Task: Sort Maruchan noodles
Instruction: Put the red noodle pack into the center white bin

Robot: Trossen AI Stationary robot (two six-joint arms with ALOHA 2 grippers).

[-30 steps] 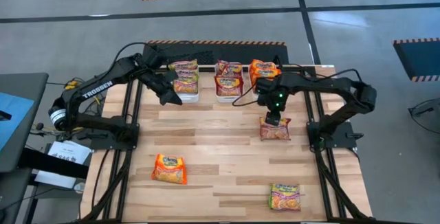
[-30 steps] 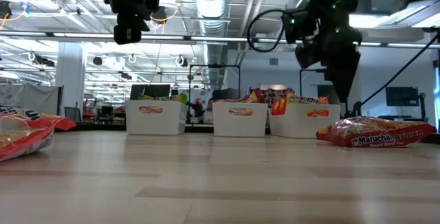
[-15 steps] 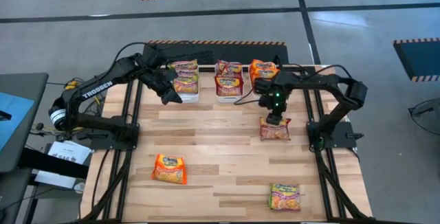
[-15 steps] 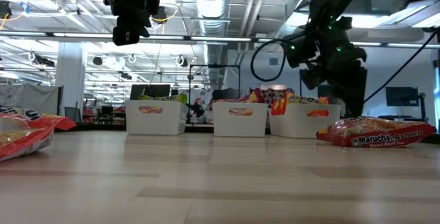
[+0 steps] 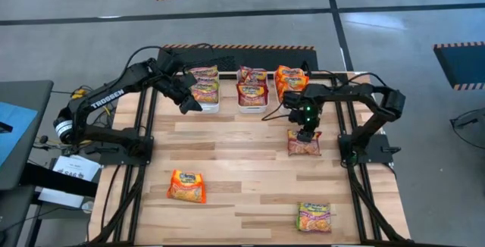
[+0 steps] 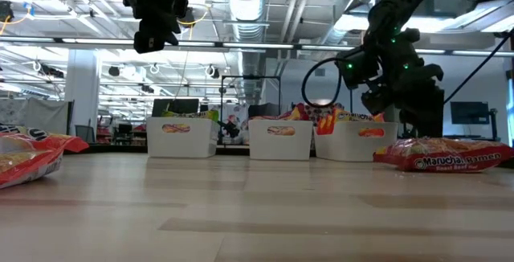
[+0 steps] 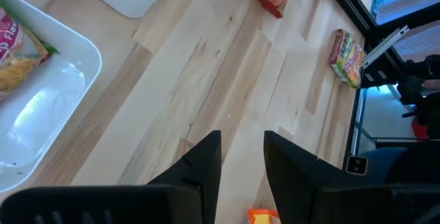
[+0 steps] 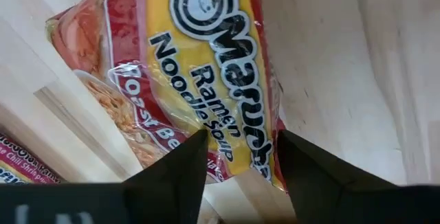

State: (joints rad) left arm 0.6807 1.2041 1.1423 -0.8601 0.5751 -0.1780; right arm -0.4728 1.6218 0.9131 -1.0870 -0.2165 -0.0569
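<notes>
Wooden counter, three white bins along its far edge. Right tool, fingers spread, straddled a red noodle packet directly beneath. Left tool half-open, empty, by bins. Risk: glossy wrapper slipping from a shallow pinch.

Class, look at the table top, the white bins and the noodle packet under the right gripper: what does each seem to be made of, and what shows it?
Table top: pale wood planks, matte; visible grain and board seams.
Bins: probably plastic, smooth and white; rounded moulded corners show in the left wrist view.
Noodle packet: thin plastic film, glossy; shiny wrinkles and printed lettering, with the right gripper over it.
</notes>
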